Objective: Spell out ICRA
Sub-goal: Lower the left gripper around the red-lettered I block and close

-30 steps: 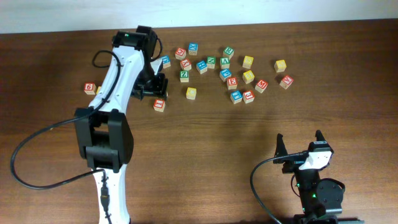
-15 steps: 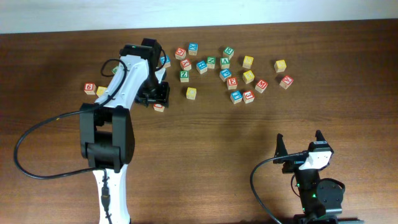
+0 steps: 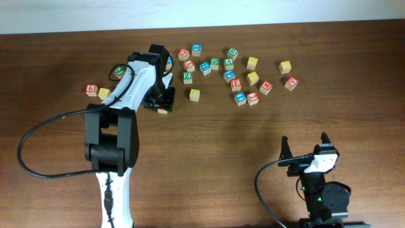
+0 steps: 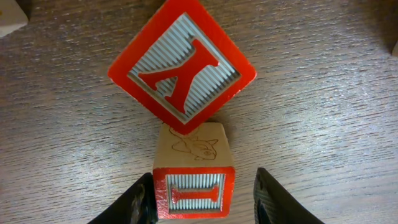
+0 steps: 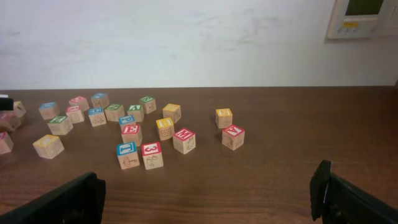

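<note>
A wooden block with a red letter I (image 4: 194,190) lies on the brown table between the fingers of my left gripper (image 4: 202,200). The left finger touches the block and a gap remains at the right finger, so the jaws stand open around it. Just beyond it sits a red Y block (image 4: 181,65), turned cornerwise. From above, my left gripper (image 3: 159,100) covers most of the I block (image 3: 163,111). My right gripper (image 3: 305,147) rests open near the front right, with nothing between its fingers (image 5: 208,193).
Several letter blocks are scattered across the back of the table (image 3: 235,81), with a yellow one (image 3: 195,94) right of my left gripper. Two more blocks (image 3: 92,89) lie at the far left. The left arm's black cable (image 3: 38,136) loops over the table.
My left gripper has shifted right and come down over the I block, and its jaws have narrowed around it. The right arm has not moved.
</note>
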Controlling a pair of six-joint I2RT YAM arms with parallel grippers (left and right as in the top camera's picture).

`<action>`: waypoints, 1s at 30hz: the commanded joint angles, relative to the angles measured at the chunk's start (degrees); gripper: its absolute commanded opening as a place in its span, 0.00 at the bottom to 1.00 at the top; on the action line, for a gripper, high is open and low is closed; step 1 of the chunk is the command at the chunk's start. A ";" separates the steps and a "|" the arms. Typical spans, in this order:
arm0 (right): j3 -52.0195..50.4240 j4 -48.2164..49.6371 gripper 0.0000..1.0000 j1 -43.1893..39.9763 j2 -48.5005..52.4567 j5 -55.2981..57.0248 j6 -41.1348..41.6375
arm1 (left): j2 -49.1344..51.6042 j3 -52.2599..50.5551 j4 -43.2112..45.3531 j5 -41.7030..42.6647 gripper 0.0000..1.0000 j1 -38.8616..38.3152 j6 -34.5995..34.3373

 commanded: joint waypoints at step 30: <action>-0.28 -0.28 0.98 0.28 -0.52 0.48 -0.42 | -4.22 -0.52 -1.16 -0.39 0.29 -0.04 -0.35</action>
